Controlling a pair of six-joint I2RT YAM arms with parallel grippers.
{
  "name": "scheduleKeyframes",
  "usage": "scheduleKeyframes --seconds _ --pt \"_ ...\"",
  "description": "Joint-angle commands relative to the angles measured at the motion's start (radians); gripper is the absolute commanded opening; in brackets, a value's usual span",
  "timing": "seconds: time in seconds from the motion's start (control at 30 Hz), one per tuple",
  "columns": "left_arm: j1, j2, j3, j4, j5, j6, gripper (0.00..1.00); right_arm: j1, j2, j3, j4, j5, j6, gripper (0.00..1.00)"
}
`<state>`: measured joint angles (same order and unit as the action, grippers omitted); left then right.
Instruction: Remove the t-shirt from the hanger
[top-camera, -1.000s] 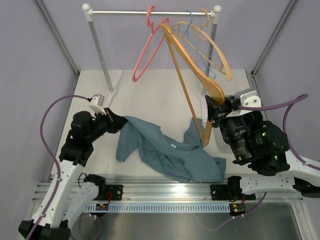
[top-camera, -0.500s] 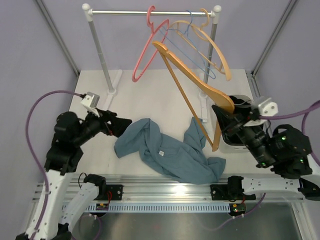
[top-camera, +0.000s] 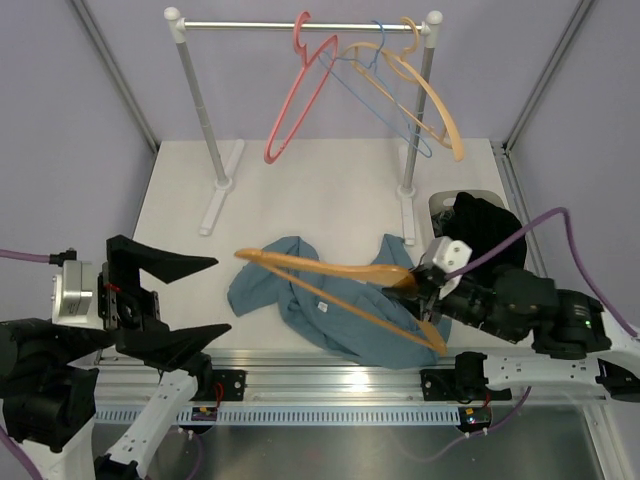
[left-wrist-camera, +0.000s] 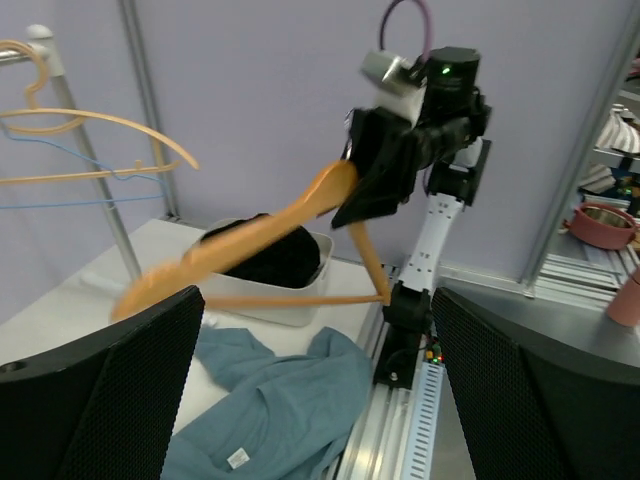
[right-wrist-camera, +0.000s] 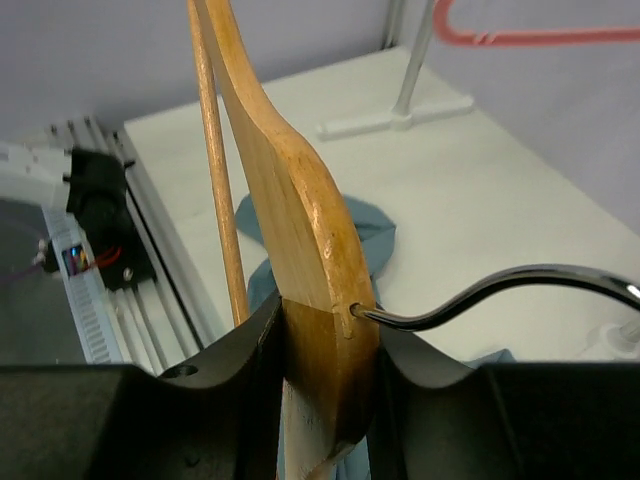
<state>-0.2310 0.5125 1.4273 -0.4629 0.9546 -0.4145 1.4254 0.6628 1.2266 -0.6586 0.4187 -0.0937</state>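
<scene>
1. The t-shirt (top-camera: 335, 318) lay crumpled on the bench (top-camera: 300, 190), toward 6 o'clock of the top view. No part of it was threaded over the hanger (top-camera: 320, 268).
2. The hanger was held in the air above the cloth. From the left wrist view it appeared clear of the fabric, so I judged the removal itself done.
3. What seemed left was only to put the hanger somewhere. The frames did not show where.
4. The right hand (top-camera: 425, 285) sat at about 4 o'clock, up in the air and near the bench's front edge. It was clamped on the hanger's wooden middle, just beside the wire hook (right-wrist-camera: 500, 285). The hanger reached from there toward 9 o'clock, nearly level.
5. The left hand (top-camera: 220, 295) was at about 8 o'clock, off the bench's near-left corner and well apart from the shirt. Its fingers (top-camera: 165, 262) were spread wide, held nothing, and pointed toward 3 o'clock.
</scene>
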Motion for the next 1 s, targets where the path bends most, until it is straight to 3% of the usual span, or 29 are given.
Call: scheduleKeyframes --seconds 0.0,0.3,0.43,0.57,0.67,0.87,0.97 --pt "0.004 0.060 0.009 0.027 0.113 -0.063 0.99 -0.003 0.024 -0.033 -0.007 -0.153 0.026 0.00" --pt "-0.036 0.273 -0.109 0.067 0.184 0.012 0.99 -0.003 0.188 -0.023 0.047 -0.242 0.032 0.00" --pt "-0.154 0.351 -0.149 0.023 0.150 0.148 0.99 -0.005 0.254 0.025 0.033 -0.241 0.014 0.00" --pt "-0.406 0.457 -0.121 -0.118 -0.034 0.333 0.98 -0.003 0.270 0.040 0.059 -0.250 0.005 0.00" --pt "-0.481 0.515 -0.111 -0.197 -0.083 0.407 0.93 -0.003 0.282 0.053 0.060 -0.236 0.000 0.00" --pt "-0.527 0.532 -0.151 -0.197 -0.068 0.453 0.83 -0.005 0.310 0.062 0.045 -0.187 -0.008 0.00" --pt "-0.593 0.543 -0.166 -0.189 -0.137 0.456 0.75 -0.005 0.319 0.062 0.053 -0.175 -0.009 0.00"
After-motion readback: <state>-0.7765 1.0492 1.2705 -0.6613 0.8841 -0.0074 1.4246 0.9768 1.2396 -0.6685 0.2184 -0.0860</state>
